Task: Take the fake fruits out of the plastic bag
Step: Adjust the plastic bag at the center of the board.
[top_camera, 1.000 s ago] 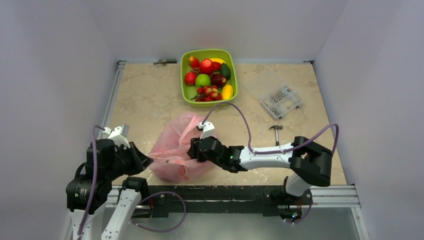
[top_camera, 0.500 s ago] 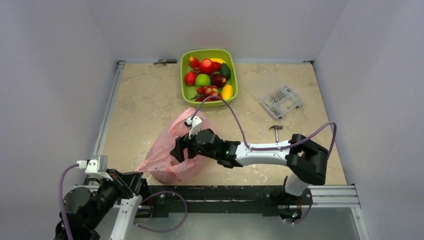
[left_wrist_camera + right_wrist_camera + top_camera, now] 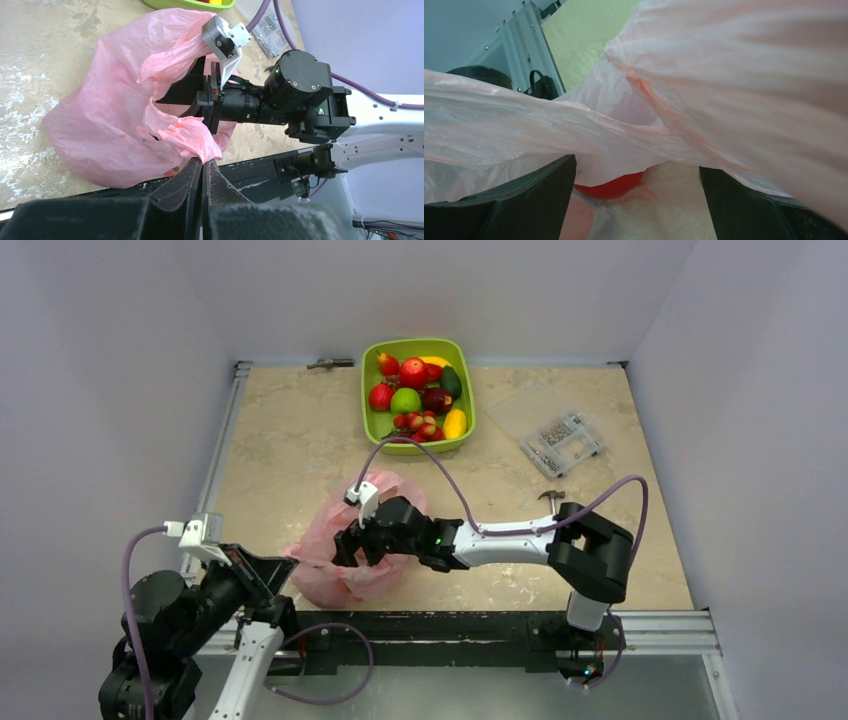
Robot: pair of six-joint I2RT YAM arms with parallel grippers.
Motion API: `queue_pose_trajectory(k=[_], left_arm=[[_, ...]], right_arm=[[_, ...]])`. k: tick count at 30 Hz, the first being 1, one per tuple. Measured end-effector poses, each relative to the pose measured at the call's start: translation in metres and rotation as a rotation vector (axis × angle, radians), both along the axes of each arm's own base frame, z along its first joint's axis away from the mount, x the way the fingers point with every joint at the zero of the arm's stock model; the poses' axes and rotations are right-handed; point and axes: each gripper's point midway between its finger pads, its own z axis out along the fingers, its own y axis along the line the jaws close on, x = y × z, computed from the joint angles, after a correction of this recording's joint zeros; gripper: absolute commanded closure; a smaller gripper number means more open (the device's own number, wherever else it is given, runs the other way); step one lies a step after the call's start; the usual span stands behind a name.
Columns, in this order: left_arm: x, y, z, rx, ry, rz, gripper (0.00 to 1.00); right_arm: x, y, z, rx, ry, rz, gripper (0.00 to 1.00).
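Looking down from the top camera, the pink plastic bag point(image 3: 345, 550) sat crumpled low in the frame, a bit left of centre, on the beige table point(image 3: 290, 430). Both arms were right on it.

The left gripper point(image 3: 284, 565) came in from the lower left and met the bag's left edge. In the left wrist view, its two dark fingers point(image 3: 192, 180) were pressed together with a twisted fold of pink film pinched between the tips, so it was clamped on the bag, no gap showing.

The right gripper point(image 3: 345, 545) reached in from the right and was poked into the bag's mouth. Its jaws were spread wide. In the right wrist view, the fingers point(image 3: 524, 200) sat at the bottom corners of the frame, well apart, with bag film draped across above them. Nothing was held between them as far as I could see. Straight ahead, between the fingers and a little deeper in the bag, a red fruit point(image 3: 611, 190) showed through the plastic. I couldn't tell if the fingers touched it.

Most of the fake fruits point(image 3: 415, 400) were piled in the lime-green tray point(image 3: 368, 425) at the top centre, well apart from the bag. A clear parts box point(image 3: 560, 435) lay at the upper right, and a small hammer point(image 3: 550, 500) sat just beside the right arm.
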Motion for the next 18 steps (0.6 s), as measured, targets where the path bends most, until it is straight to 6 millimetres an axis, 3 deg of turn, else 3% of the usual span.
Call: queue_pose_trajectory(k=[4, 6, 8, 13, 15, 18], left_arm=[[-0.011, -0.001, -0.002, -0.013, -0.036, -0.007, 1.00], [-0.015, 0.000, -0.005, -0.009, -0.036, -0.009, 1.00], [-0.018, 0.002, -0.012, -0.001, -0.022, 0.002, 1.00], [-0.027, 0.024, -0.035, 0.062, 0.008, 0.108, 1.00], [-0.026, 0.034, -0.039, 0.085, 0.012, 0.161, 1.00], [-0.021, 0.044, -0.039, 0.108, 0.006, 0.221, 1.00]], right_arm=[[-0.003, -0.004, 0.005, 0.005, -0.011, 0.015, 0.01], [0.000, -0.013, 0.017, 0.012, -0.026, -0.015, 0.01], [0.005, -0.024, 0.037, 0.028, -0.056, -0.057, 0.01], [0.030, -0.053, 0.112, 0.125, -0.188, -0.215, 0.01], [0.045, -0.063, 0.128, 0.136, -0.227, -0.295, 0.01], [0.059, -0.071, 0.132, 0.109, -0.254, -0.349, 0.01]])
